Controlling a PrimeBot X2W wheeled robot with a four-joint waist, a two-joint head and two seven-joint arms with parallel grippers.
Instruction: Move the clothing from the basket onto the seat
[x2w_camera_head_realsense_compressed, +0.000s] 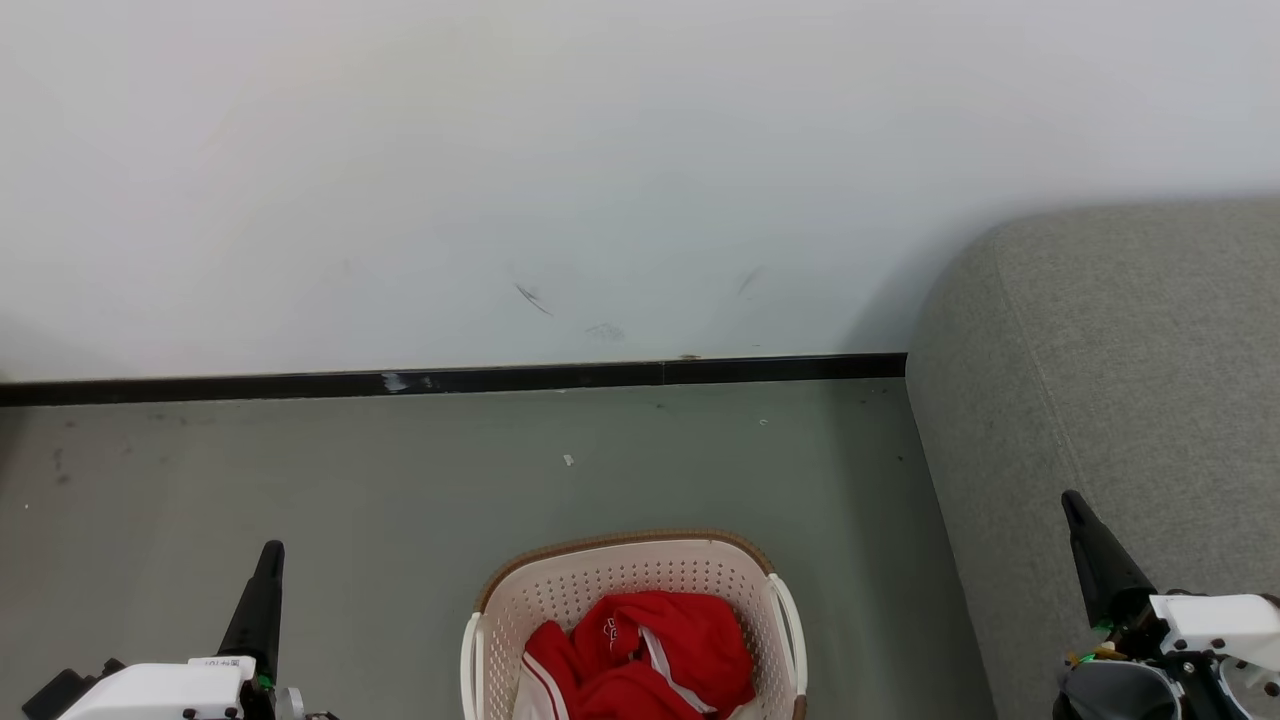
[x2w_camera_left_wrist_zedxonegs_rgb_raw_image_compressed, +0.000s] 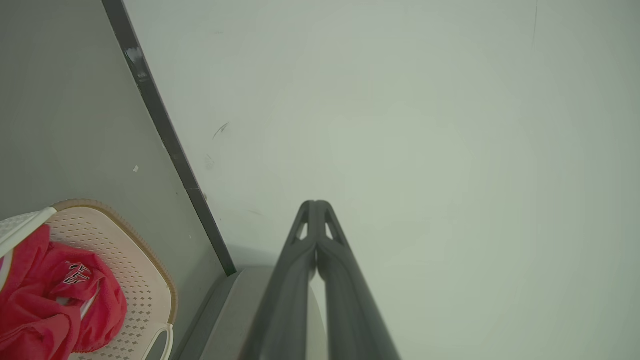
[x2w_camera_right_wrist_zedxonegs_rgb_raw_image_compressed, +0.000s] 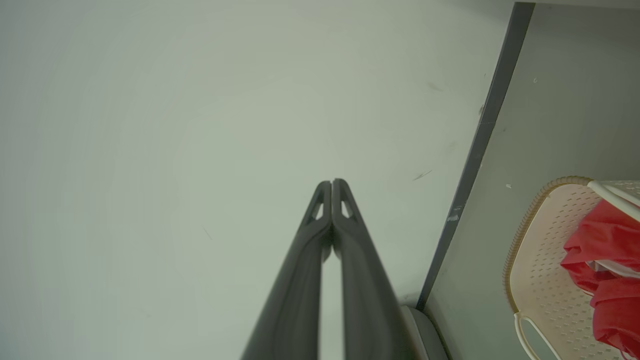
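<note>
The left gripper (x2w_camera_head_realsense_compressed: 270, 550) and right gripper (x2w_camera_head_realsense_compressed: 1072, 498) are hanging clenched and empty while the clothing (x2w_camera_head_realsense_compressed: 640, 650) is lying heaped in the basket (x2w_camera_head_realsense_compressed: 620, 543) near the seat (x2w_camera_head_realsense_compressed: 1150, 350), so reaching in unopened is probably risking shoving it aside.

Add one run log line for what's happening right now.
stage: pick not begun | clothing: in basket | seat: right of basket | left gripper: shut, empty | right gripper: shut, empty
</note>
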